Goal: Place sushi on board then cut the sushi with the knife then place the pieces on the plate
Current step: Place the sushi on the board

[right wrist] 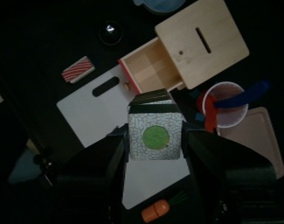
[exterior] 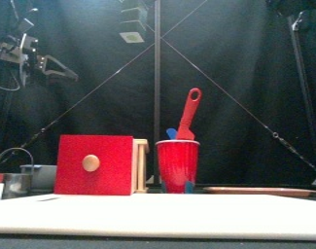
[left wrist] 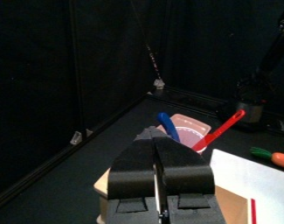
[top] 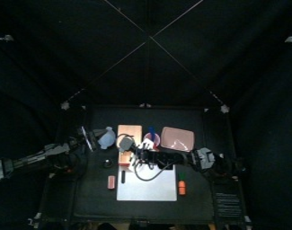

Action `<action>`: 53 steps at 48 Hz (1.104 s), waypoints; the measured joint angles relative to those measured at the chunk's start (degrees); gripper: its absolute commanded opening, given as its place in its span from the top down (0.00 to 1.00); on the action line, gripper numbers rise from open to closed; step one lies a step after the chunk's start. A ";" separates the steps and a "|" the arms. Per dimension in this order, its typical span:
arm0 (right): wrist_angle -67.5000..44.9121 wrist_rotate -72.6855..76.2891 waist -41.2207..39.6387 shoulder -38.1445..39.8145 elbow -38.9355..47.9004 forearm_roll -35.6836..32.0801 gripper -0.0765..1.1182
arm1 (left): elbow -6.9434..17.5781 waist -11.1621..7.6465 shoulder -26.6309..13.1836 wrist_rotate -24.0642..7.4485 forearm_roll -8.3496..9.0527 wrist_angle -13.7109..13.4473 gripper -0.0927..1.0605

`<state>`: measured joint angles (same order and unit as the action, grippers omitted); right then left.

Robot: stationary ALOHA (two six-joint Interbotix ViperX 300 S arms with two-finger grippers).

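One sushi [right wrist: 155, 138] roll is clamped between the jaws of my right end effector [right wrist: 155, 129], held over the back part of the board [right wrist: 95, 107], close in front of the box [right wrist: 204, 37]. Its end face shows, a green centre in a white ring with a dark wrap. A side shows several blocks in a row, but I cannot count them all. From above the roll is hidden under my right arm.

The board lies on the worktop [top: 94, 202] at the front. The box's drawer [right wrist: 150, 68] stands pulled out toward it. Right of the box stands the cup [exterior: 177, 163], which holds a red knife [exterior: 189, 109] and a blue knife [exterior: 172, 133] with its handle above the rim. Beyond the cup lies the pink tray [top: 178, 137], partly hidden by my gripper in my right wrist view. The bowl [top: 106, 137] sits left of the box, and what it holds I cannot make out.

A red striped toy [right wrist: 78, 67] lies on the worktop left of the board. An orange toy [top: 181, 187] lies at the board's right edge, on it or just beside it, I cannot tell.

My left end effector [left wrist: 157, 136] hangs high on the left, jaws together on nothing.
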<state>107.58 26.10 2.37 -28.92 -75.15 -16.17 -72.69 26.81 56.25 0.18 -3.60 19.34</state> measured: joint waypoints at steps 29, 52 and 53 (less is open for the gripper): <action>-9.67 -18.63 -7.38 -15.29 -19.86 10.99 0.40 | 2.20 0.00 0.00 0.00 -0.26 -0.35 0.83; -9.84 -18.63 -7.47 -15.73 -21.88 11.51 0.48 | 3.96 -1.67 0.00 -0.26 -0.79 -4.83 0.83; -9.84 -18.72 -7.47 -15.73 -21.88 11.51 0.48 | 3.87 -1.58 0.09 -0.26 -0.79 -4.83 0.83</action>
<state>97.73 7.38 -5.10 -44.65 -97.03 -4.66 -68.82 25.22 56.34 -0.09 -4.39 14.50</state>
